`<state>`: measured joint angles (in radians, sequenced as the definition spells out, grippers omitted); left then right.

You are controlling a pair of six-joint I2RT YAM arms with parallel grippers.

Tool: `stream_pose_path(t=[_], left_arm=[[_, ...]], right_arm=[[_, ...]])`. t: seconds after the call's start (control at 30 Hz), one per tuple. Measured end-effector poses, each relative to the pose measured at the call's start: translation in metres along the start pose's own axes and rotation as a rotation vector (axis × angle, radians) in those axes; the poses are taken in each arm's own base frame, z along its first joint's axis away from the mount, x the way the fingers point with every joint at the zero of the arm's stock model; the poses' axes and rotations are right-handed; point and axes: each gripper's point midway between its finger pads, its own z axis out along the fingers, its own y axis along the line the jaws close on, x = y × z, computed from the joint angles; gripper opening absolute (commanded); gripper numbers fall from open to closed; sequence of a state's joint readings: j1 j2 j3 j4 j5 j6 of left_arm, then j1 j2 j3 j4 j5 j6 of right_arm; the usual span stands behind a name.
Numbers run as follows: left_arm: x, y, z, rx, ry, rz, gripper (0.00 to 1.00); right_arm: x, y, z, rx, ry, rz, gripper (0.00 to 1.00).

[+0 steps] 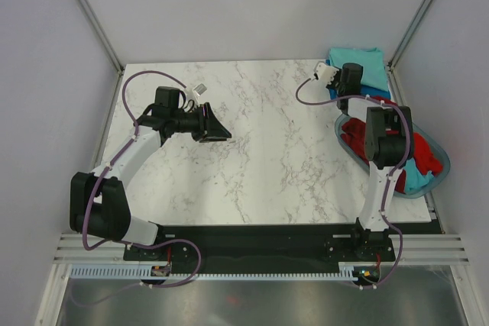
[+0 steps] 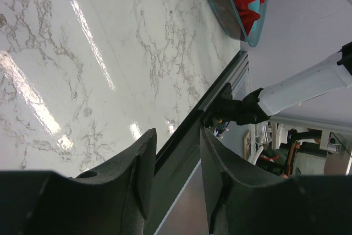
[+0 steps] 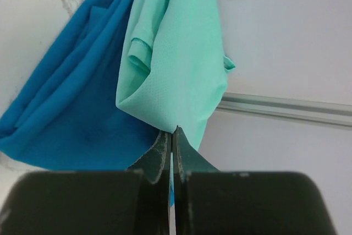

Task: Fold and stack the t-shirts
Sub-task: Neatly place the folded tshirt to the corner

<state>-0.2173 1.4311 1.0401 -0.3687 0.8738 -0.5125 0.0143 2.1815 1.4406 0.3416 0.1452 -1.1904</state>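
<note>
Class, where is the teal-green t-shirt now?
The teal-green t-shirt lies at the table's far right corner in the top view, against the blue t-shirt, pinched by the right gripper.

red t-shirts [image 1: 353,139] partly behind right arm [image 1: 384,143]

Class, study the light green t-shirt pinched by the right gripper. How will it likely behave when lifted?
The light green t-shirt is probably floppy: it shows folds and creases by the right gripper, so it should sag from one pinch point. It looks thin, so likely light. It lies against the blue t-shirt, which might drag along.
</note>
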Motion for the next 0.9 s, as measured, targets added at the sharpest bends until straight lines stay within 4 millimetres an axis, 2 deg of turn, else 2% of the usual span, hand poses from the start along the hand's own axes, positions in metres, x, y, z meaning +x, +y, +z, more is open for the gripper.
stream_pose_path(t=[0.1, 0.2, 0.37, 0.47, 0.67, 0.7, 0.8, 0.83, 0.9], left_arm=[[0.000, 0.000, 0.000, 0.000, 0.000, 0.000, 0.45], [0.000, -0.001, -0.001, 0.001, -0.002, 0.002, 0.45], [0.000, -0.001, -0.001, 0.002, -0.003, 0.004, 0.45], [0.000, -0.001, -0.001, 0.002, -0.003, 0.004, 0.45], [-0.002, 0.000, -0.002, 0.000, -0.007, 0.002, 0.45], [-0.002, 0.000, -0.002, -0.001, -0.009, 0.001, 0.45], [-0.002, 0.000, -0.002, -0.001, -0.010, 0.000, 0.45], [-0.002, 0.000, -0.002, -0.001, -0.010, 0.000, 0.45], [-0.002, 0.000, -0.002, -0.001, -0.010, 0.000, 0.45]], right_arm=[[0.000, -0.009, -0.008, 0.005, -0.007, 0.003, 0.00], [0.001, -0.009, -0.011, -0.004, -0.008, 0.003, 0.00], [0.005, 0.018, -0.013, -0.094, 0.000, -0.005, 0.00], [0.007, 0.027, -0.015, -0.131, 0.012, -0.010, 0.08], [0.013, 0.040, -0.017, -0.173, 0.026, -0.015, 0.11], [0.013, 0.042, -0.018, -0.179, 0.028, -0.016, 0.13], [0.015, 0.045, -0.020, -0.196, 0.035, -0.016, 0.35], [0.015, 0.045, -0.021, -0.200, 0.037, -0.012, 0.39], [0.013, 0.043, -0.023, -0.203, 0.030, 0.000, 0.40]])
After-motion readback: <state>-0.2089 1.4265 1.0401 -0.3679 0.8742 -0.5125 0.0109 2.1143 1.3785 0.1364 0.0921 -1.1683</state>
